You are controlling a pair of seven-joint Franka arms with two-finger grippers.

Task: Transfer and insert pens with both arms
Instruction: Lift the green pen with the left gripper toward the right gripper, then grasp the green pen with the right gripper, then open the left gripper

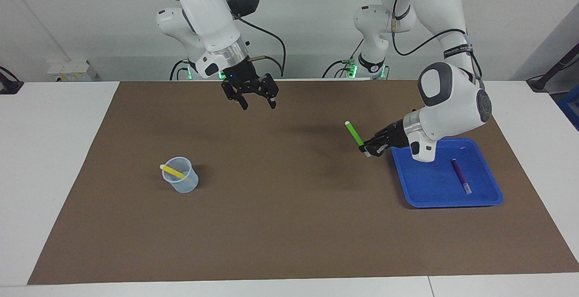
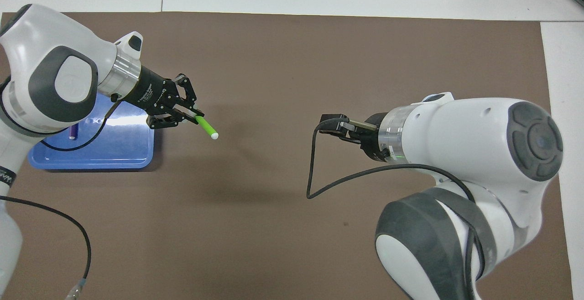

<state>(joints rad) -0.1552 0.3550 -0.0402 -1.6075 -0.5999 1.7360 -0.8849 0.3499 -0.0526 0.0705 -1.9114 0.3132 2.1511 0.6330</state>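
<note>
Green pen (image 1: 354, 133) looked light, stiff, thin; clamped by one end in left gripper (image 1: 370, 148). Right gripper (image 1: 258, 101) hung apart, ready for pale end.

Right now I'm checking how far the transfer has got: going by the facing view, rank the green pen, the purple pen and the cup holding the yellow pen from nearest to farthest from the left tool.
1. Green pen: held in the left tool, over the mat beside the blue tray.
2. Purple pen: lying in the tray.
3. Cup: at the right arm's end, with the yellow pen in it.
</note>
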